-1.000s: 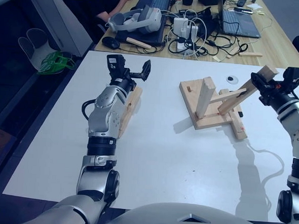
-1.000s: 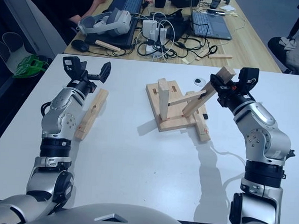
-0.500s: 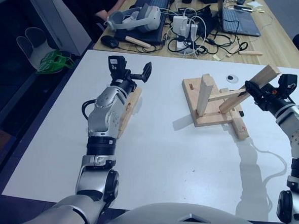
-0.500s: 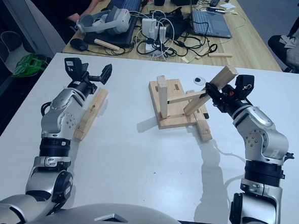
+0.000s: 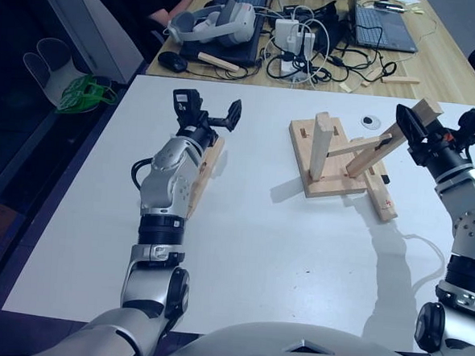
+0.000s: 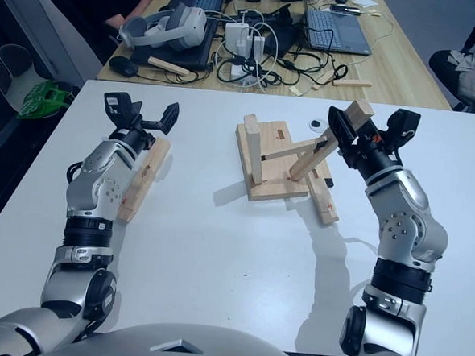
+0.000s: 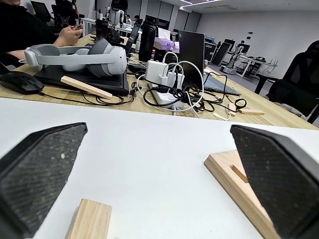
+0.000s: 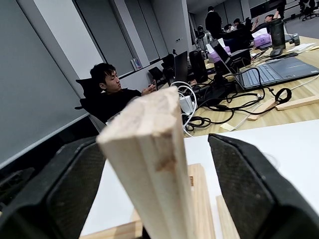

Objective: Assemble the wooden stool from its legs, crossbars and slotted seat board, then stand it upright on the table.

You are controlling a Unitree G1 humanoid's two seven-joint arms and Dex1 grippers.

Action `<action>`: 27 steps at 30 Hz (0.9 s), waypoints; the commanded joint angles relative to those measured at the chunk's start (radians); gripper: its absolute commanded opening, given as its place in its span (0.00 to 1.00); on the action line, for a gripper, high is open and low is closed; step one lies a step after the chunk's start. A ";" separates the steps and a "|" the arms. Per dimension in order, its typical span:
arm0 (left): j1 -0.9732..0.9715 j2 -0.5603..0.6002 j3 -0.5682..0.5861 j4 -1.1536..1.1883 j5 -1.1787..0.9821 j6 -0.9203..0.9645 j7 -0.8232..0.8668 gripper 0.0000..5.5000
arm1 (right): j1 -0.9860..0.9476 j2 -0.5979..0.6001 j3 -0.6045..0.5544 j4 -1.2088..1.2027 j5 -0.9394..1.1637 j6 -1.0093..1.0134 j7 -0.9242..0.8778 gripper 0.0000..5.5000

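Partly built, as judged from the layout. Centre-right of the white table (image 5: 240,259), slotted seat board (image 5: 304,150) lying flat, underside up. One leg (image 5: 321,147) standing upright in it. Second leg (image 5: 368,160) leaning steeply toward the right of the frame, foot at the board, apparently not seated square. Thin crossbar (image 5: 354,142) bridging the two legs. Another long piece (image 5: 379,195) flat on the table, touching the board's right edge. Loose leg (image 6: 136,189) at left of the frame, flat on the table, well apart from the board and partly under the left forearm. Left to do, by this reckoning: straighten and seat the leaning leg, fit both loose pieces, then turn the stool upright.

Left arm stretched forward along the loose leg, wrist level. Left gripper (image 5: 208,110) hovering over that leg's far end, spread wide, nothing held; in the left wrist view, dark pads (image 7: 40,169) far apart with the leg's end and a corner of the board between them.

Right arm bent at the elbow at right of the frame, wrist turned inward. Right gripper (image 5: 441,126) straddling the leaning leg's top end, spread and not clamped; in the right wrist view, clear gap beside one pad (image 8: 244,189).
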 commanded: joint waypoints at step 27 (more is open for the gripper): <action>-0.016 -0.011 0.006 0.017 -0.014 0.011 -0.001 0.98 | -0.032 -0.044 0.064 0.042 -0.211 -0.102 0.022 0.66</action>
